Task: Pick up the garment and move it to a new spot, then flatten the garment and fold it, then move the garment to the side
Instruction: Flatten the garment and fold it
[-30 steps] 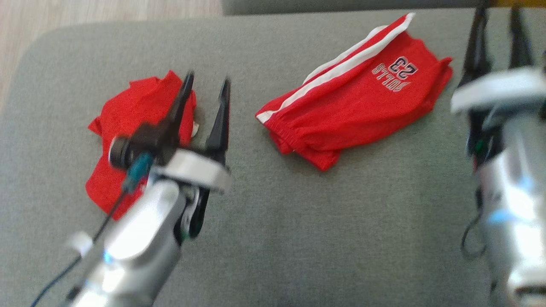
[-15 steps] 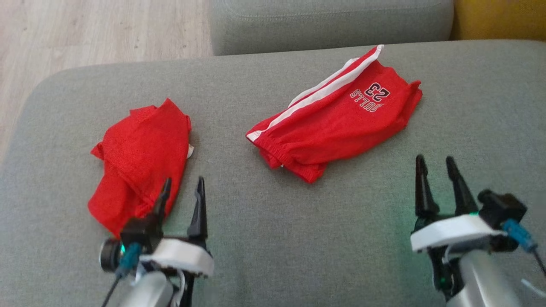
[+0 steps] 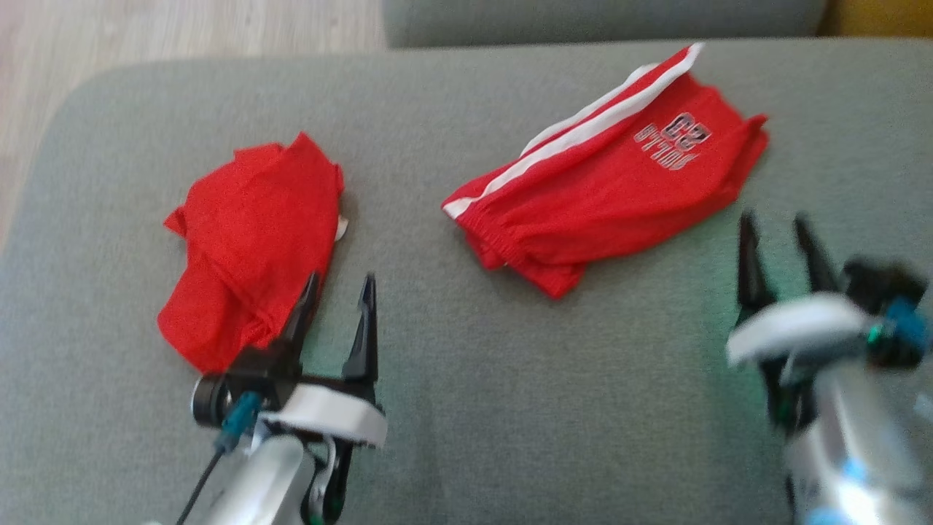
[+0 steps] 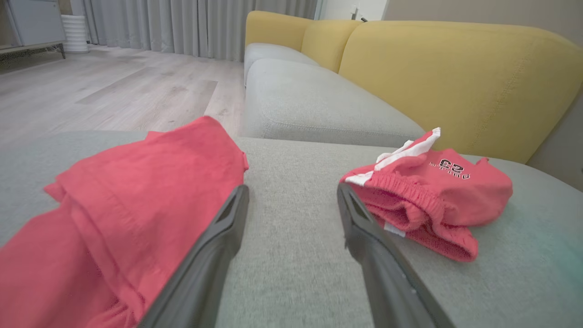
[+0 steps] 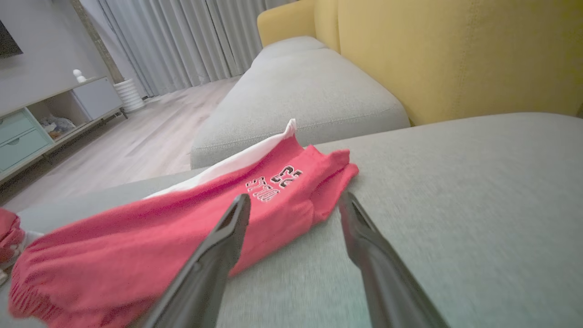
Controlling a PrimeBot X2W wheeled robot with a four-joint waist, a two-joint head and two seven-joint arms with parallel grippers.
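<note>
Although two red garments lie on the grey seat cushion [image 3: 466, 408], neither is in a grip at this moment. The left pincer [image 3: 340, 281] has its two dark fingers spread wide with nothing between them, its tips just beside the near right edge of the plain red garment [image 3: 251, 240]. That garment sits bunched and roughly doubled over at the robot's left. The right pincer [image 3: 771, 219] is likewise wide apart and empty, hovering near the lower right edge of the red shorts [image 3: 612, 175], close to the printed number. Whether it touches the cloth cannot be told through the blur. The shorts, with their white side stripe, lie toward the far right of the cushion, folded over on themselves, the elastic waistband facing the left pincer.

As a judgement, the plain garment looks like finished work set aside, while the shorts look like the piece in hand: loosely doubled, wrinkled, not flat. If so, lifting them to a fresh spot, smoothing, folding and shifting them aside would all remain. Which garment the task means is not certain from these views.

No basket or box sits on the cushion. Far off in the right wrist view, a cabinet [image 5: 50, 123] has one open compartment holding small things too blurred to name. A white ribbed bin [image 5: 130, 95] nearby hides its contents.
</note>
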